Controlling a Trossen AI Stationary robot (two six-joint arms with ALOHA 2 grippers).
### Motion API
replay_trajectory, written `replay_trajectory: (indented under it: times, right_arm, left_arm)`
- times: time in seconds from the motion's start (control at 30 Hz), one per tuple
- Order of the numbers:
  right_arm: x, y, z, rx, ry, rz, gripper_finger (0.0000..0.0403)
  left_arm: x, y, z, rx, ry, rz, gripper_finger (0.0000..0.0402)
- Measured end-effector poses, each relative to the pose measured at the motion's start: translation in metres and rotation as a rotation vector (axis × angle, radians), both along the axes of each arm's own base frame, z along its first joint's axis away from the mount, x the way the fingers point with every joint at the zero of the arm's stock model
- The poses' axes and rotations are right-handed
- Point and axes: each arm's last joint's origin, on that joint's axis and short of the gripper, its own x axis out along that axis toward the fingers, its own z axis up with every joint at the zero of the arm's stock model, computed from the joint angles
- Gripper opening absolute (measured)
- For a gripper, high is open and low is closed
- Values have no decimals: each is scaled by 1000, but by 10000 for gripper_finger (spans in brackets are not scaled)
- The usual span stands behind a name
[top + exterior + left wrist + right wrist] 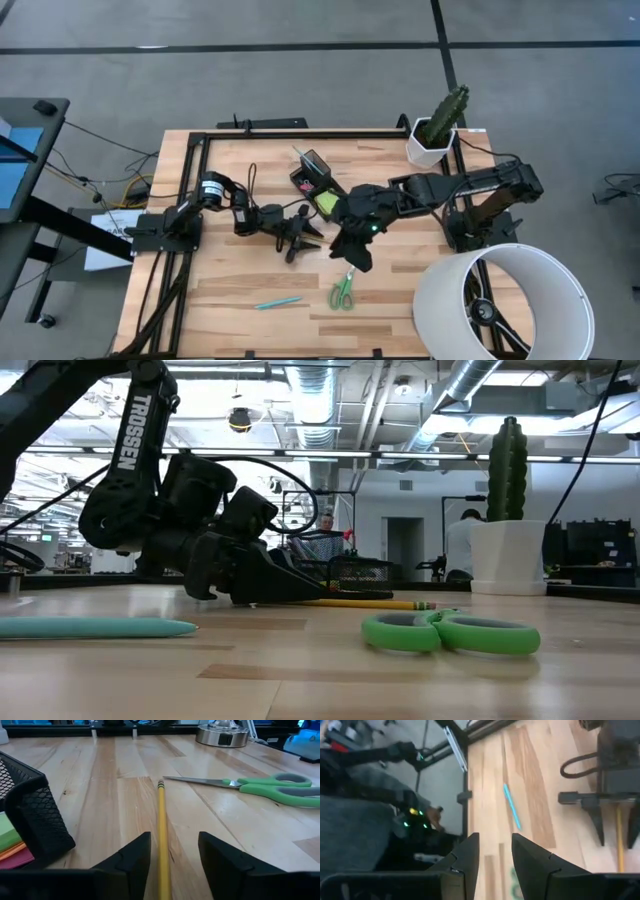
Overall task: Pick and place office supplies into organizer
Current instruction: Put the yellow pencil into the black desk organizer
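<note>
My left gripper [172, 855] is open and low over the table, its fingers on either side of a yellow pencil [162, 830] that lies flat on the wood; I see no touch. In the high view it sits mid-table [312, 233]. My right gripper [495, 852] is open and empty, hovering above the table beside it [352, 255]. The black mesh organizer [318, 185] stands just beyond, with lime-green sticky notes [7, 832] inside. Green-handled scissors [343, 290] and a teal pen [277, 302] lie flat nearer the table's near edge.
A white pot with a cactus [435, 135] stands at the far right corner. A large white cylinder [500, 305] fills the near right corner. Bare wood lies left of the teal pen [95, 627] and between the scissors [450, 632] and the near edge.
</note>
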Motion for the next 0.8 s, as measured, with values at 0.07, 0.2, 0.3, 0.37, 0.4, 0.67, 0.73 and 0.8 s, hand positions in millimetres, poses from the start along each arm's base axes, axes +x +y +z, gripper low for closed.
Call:
replay_trajectory:
  times: [0.07,0.2,0.3,0.37,0.4,0.67,0.73,0.8]
  right_arm:
    - [-3,-1,-3,-28,28,15,107]
    - [-14,-12,-11,-109,166,-37,107]
    - [-20,-21,-17,-134,278,-117,107]
    - [-18,-20,-18,-145,276,-164,107]
    - [-16,-18,-18,-145,261,-166,107]
    - [-17,-1,-26,-267,266,-178,107]
    - [-18,3,-25,-310,251,-193,107]
    - [-16,8,-33,-343,237,-205,107]
  left_arm:
    - [0,-2,0,5,-1,-7,154]
    - [0,-2,0,0,0,-10,145]
    - [1,-3,2,-20,4,3,141]
    - [2,-5,4,10,42,-6,138]
    - [1,-6,6,46,76,-11,136]
    - [11,-3,31,113,272,8,133]
    - [13,-3,32,125,270,-5,133]
    - [13,-4,32,126,277,-6,133]
